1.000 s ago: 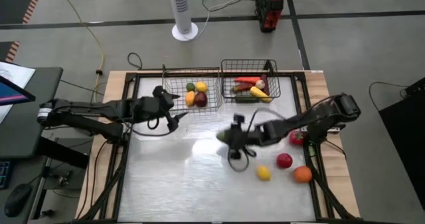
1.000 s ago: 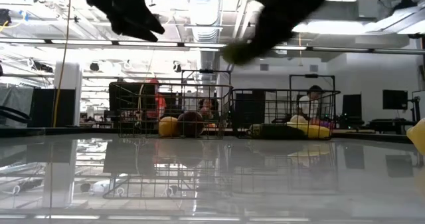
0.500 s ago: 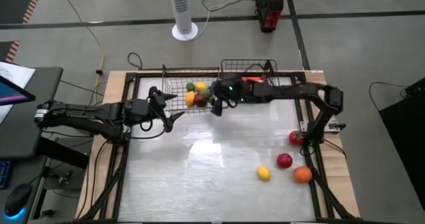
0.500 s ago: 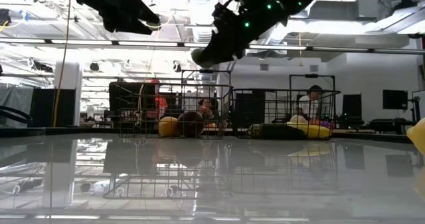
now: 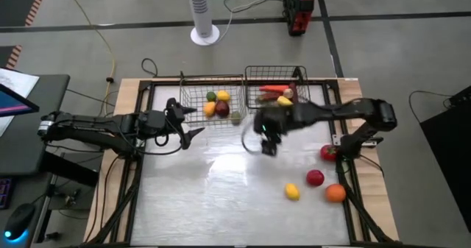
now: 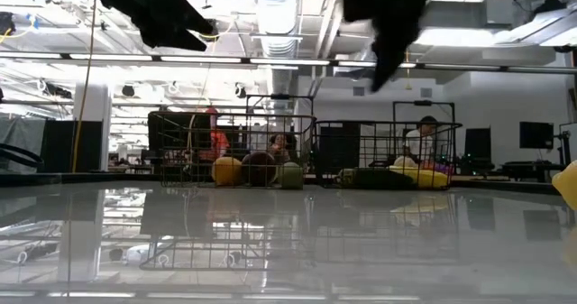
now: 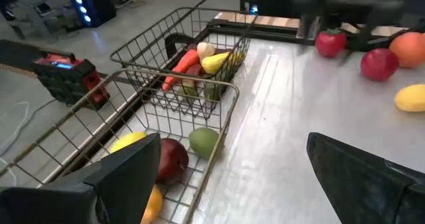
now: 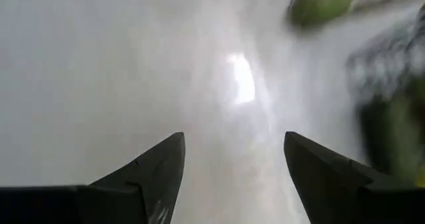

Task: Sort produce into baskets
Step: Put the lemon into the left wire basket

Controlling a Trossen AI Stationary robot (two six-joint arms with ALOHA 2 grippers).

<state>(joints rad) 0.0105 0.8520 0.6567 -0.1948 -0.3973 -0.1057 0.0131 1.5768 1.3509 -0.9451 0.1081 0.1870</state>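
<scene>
Four loose fruits are seen on the desk (image 5: 184, 204) nearest the front edge, all to the right gripper's (image 5: 266, 146) front-right: a yellow one (image 5: 292, 192), a red one (image 5: 315, 177), an orange one (image 5: 335, 193) and a second red one (image 5: 327, 153) by the right rail. The right gripper's jaws are spread and nothing is held between them; bare glossy desk is seen between its fingers (image 8: 143, 177) in the right wrist view.

The left gripper (image 5: 193, 121) is held above the desk's left side, its jaws wide apart and empty.

Beyond both grippers, two rectangular wire-mesh baskets are set side by side at the far edge. The lighter basket (image 5: 193, 93), just behind the left gripper, holds five round pieces: green, yellow, orange, maroon, and a pale green one (image 5: 235, 118) in its near corner, closest to the right gripper. The darker basket (image 5: 276, 71), behind the right gripper, holds long pieces in red, yellow and green; their count cannot be told.
</scene>
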